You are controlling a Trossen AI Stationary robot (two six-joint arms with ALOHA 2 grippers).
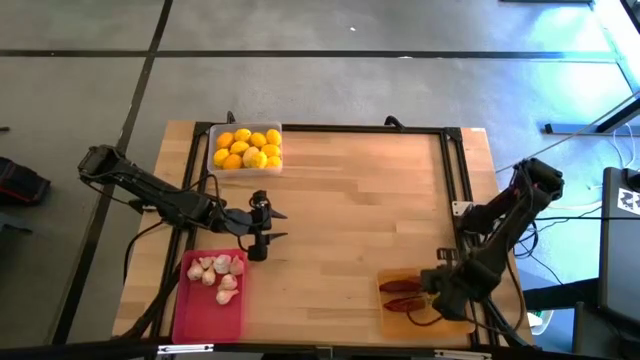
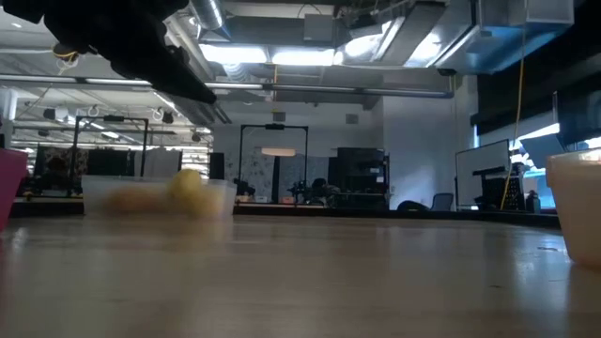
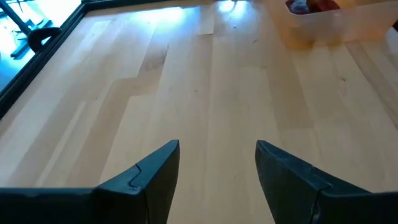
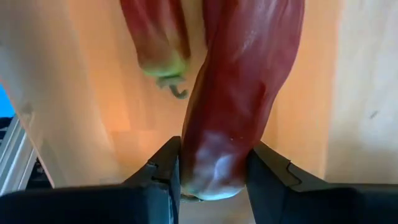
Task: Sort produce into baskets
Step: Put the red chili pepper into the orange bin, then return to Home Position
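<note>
Over at the near right corner of the tabletop (image 1: 350, 200), the right pincer (image 4: 211, 171) is clamped on a dark red chili (image 4: 239, 93), both fingers (image 4: 158, 174) pressed against its sides. It hangs over the orange tray (image 1: 392, 318). A second chili (image 4: 155, 37) with a curled green stem lies just beside the held one. From above, the chilies show as dark red strips in the tray, partly under the arm.

On the left side, the left pincer (image 3: 217, 168) hangs above bare wood with its fingers (image 3: 149, 171) apart and nothing between them. It is just beyond the far end of the pink tray (image 1: 208, 300), where the garlic bulbs (image 1: 217, 274) are bunched at that end. The clear tray (image 1: 213, 135) stands at the far left edge, filled with yellow and orange lemons (image 1: 248, 148). From tabletop height, that tray shows blurred, with one yellow fruit rising above its rim.
</note>
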